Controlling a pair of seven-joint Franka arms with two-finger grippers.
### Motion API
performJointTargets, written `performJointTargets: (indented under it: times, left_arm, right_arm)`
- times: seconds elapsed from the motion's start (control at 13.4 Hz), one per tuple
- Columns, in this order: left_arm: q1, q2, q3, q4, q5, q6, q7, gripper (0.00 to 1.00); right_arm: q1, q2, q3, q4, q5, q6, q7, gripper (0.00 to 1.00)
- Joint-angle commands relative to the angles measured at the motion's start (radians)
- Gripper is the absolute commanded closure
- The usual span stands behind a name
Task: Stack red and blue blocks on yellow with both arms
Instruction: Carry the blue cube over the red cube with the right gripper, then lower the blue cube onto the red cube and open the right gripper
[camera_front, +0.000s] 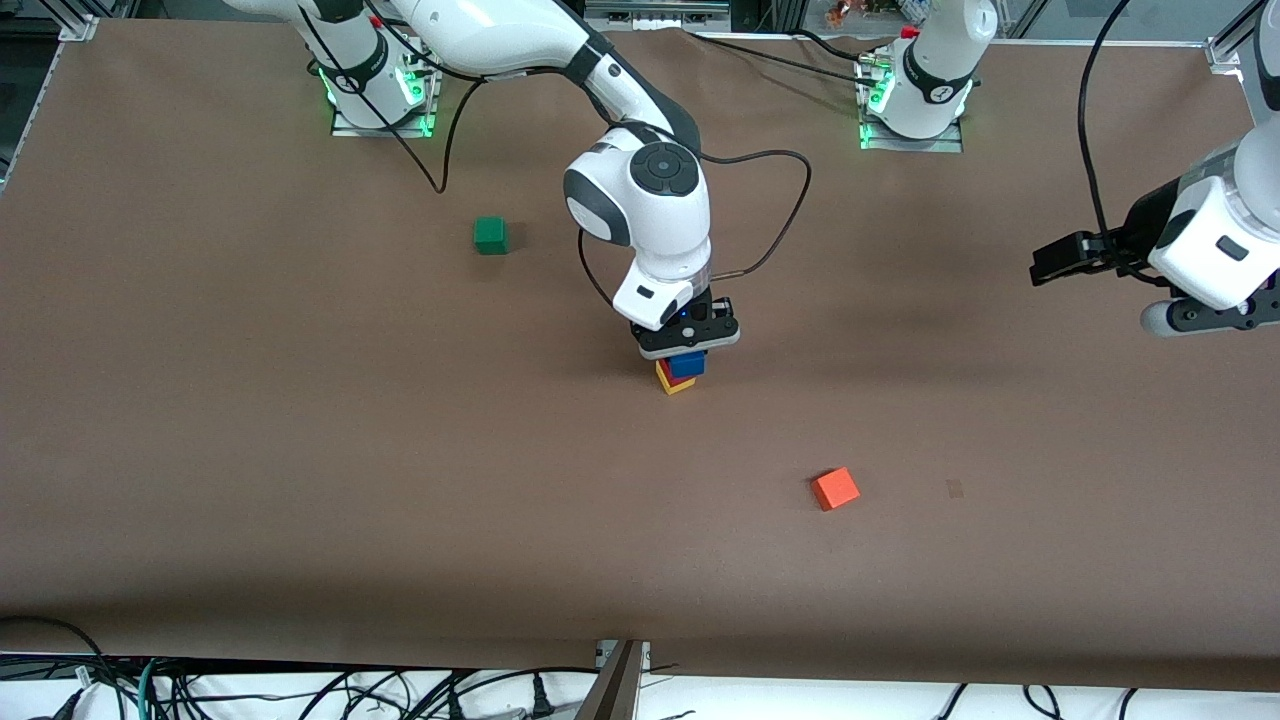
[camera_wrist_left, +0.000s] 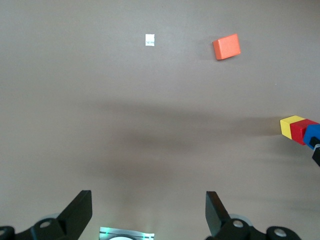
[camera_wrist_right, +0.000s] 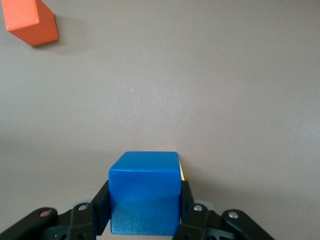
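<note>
**Blue block in the right gripper, on top of the stack**

Orange cube (camera_front: 834, 489) lies nearest the front camera, toward the left arm's end of the table and well apart from the stack. No brand, label or writing can be read on any cube or arm.

At mid-table the yellow cube (camera_front: 673, 381) sits on the surface with the red block (camera_front: 664, 369) on it and the blue block (camera_front: 686, 363) uppermost. The right gripper (camera_front: 688, 336) is directly over the stack, its fingers (camera_wrist_right: 99, 207) pressed against two sides of the blue block. The right wrist view shows that clamp plainly, with only a sliver of yellow beside the blue; the red block is hidden there. The left wrist view shows all three colours stacked, seen side-on.

The left gripper (camera_front: 1042, 268) waits in the air over the left arm's end of the table, its fingers (camera_wrist_left: 77, 212) spread wide with nothing between them.

A green cube (camera_front: 490, 235) lies farther from the front camera, toward the right arm's end. A small pale patch (camera_wrist_left: 149, 40) shows on the table (camera_front: 250, 420), near the orange cube. The surface is matte brown; cables (camera_front: 300, 690) trail along its near edge.
</note>
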Motion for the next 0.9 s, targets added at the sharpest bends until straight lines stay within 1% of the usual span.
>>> performJointTargets:
  times: [0.0,0.22,0.37,0.67,0.82]
  left_arm:
    - [-0.031,-0.066,0.038,-0.093,-0.019,0.045,0.050,0.00]
    - [-0.031,-0.060,0.036,-0.091,-0.018,0.037,0.050,0.00]
    - [-0.023,-0.046,0.035,-0.080,-0.019,0.037,0.047,0.00]
    - [-0.023,-0.040,0.033,-0.072,-0.019,0.037,0.039,0.00]
    - [-0.023,-0.040,0.032,-0.072,-0.019,0.037,0.041,0.00]
  right_arm:
    - [-0.003,-0.003,0.002,0.028,-0.012,-0.084,-0.049,0.48]
    - [-0.003,-0.012,0.002,0.028,-0.012,-0.106,-0.075,0.48]
    - [-0.006,-0.012,0.001,0.034,-0.010,-0.104,-0.103,0.45]
    - [-0.009,-0.012,0.002,0.045,-0.005,-0.098,-0.131,0.45]
    - [-0.012,-0.012,0.001,0.045,-0.005,-0.097,-0.198,0.45]
